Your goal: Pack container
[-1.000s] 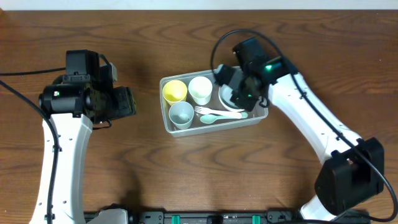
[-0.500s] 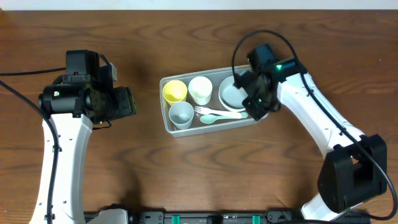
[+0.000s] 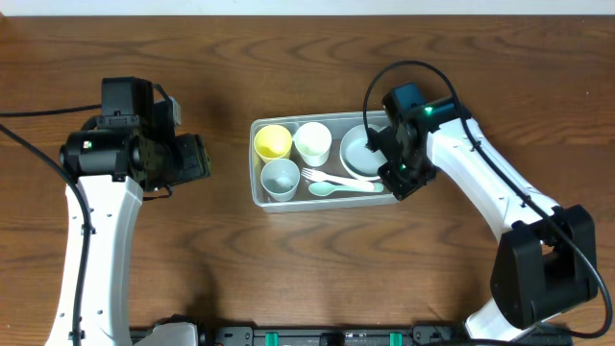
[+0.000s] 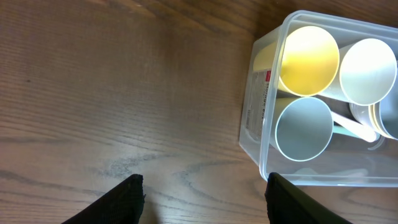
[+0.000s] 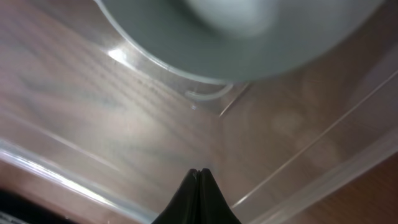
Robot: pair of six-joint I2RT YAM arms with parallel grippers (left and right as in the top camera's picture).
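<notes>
right gripper (image 5: 199, 176) sits at the clear container's (image 3: 256, 183) right end, fingers pressed together; left gripper (image 4: 205, 186) hangs partly open near the yellow cup (image 4: 308, 51).

Three cups (image 3: 312, 142) inside clear container (image 3: 257, 179)

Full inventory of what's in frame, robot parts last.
container: 1, clear plastic, mid-table
yellow cup: 1, yellow, container's left end, upper in the overhead view
white cup: 1, white, right of the yellow cup
pale blue cup: 1, pale blue-grey, container's left end, lower
bowl: 1, pale, container's right end
fork: 1, white, lying below the bowl
spoon: 1, mint green, beside the fork
table: 1, brown wood
left end effector: 1, black, open, left of the container
right end effector: 1, black, shut, at the container's right end
</notes>
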